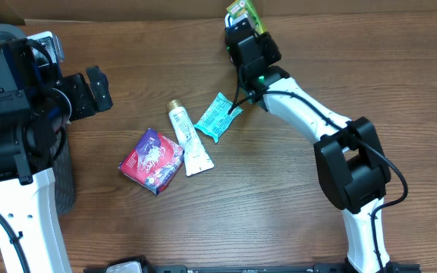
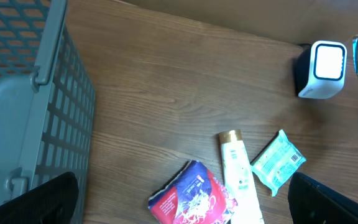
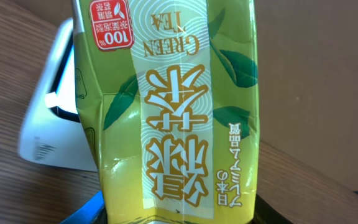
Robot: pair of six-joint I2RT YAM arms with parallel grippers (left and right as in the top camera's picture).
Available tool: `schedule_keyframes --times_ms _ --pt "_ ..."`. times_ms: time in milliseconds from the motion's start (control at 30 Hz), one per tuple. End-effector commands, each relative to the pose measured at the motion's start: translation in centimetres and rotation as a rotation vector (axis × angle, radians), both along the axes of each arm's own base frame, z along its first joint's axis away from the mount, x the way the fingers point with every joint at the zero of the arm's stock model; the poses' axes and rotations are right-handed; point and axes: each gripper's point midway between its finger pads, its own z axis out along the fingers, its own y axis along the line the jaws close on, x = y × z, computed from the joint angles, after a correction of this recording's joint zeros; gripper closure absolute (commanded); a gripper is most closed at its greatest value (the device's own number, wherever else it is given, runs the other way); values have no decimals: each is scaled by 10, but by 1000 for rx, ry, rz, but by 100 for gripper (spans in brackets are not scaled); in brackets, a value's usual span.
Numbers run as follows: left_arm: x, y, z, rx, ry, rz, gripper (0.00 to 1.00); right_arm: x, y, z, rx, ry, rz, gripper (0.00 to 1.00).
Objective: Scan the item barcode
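Grip first: your right gripper [image 1: 242,29] is clamping the tea pack [image 3: 173,106], pinching it at the end nearest the wrist camera, and the rest of the pack is sticking out past the fingers. You are holding it at the far edge of the bench, right of the middle. In the right wrist view its green printed face is filling the frame with the lettering upside down, and the scanner [image 3: 45,124] is showing behind its left side. Whether the pack is touching the scanner, you are not able to tell from these views. In the left wrist view the scanner's white-rimmed window is facing toward the bench middle, and the pack is showing just beside it at the frame's right edge.

Your left gripper [image 1: 97,89] is hanging wide open with nothing between its fingers, over the left side of the bench and near the basket [image 2: 36,106].

Three other things are lying near the bench middle, well apart from the pack. A tube [image 1: 189,141] is lying with its gold cap pointing toward the far edge. A teal sachet [image 1: 217,117] is lying just beside the tube on its right. A red pouch [image 1: 152,159] is lying just beside it on its left, toward the near edge.
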Motion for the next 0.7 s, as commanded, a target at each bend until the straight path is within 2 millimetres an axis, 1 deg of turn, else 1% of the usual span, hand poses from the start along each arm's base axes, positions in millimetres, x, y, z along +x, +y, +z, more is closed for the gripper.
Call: schedule_keyframes --times_ms 0,133,300,400,567,667 --pt "0 3 4 7 -11 12 0 12 -12 58 59 -106 -9 87" --pt "0 3 4 7 -11 12 0 17 -18 53 81 -90 13 91" --pt "0 3 4 7 -11 12 0 23 -21 49 3 -81 59 92" --pt "0 3 4 7 -11 12 0 25 -18 35 -72 -50 100 92" --pt "0 3 4 7 -11 12 0 28 -18 16 -84 -29 96 92" --pt "0 3 4 7 -11 12 0 28 -19 15 -87 -26 92 93"
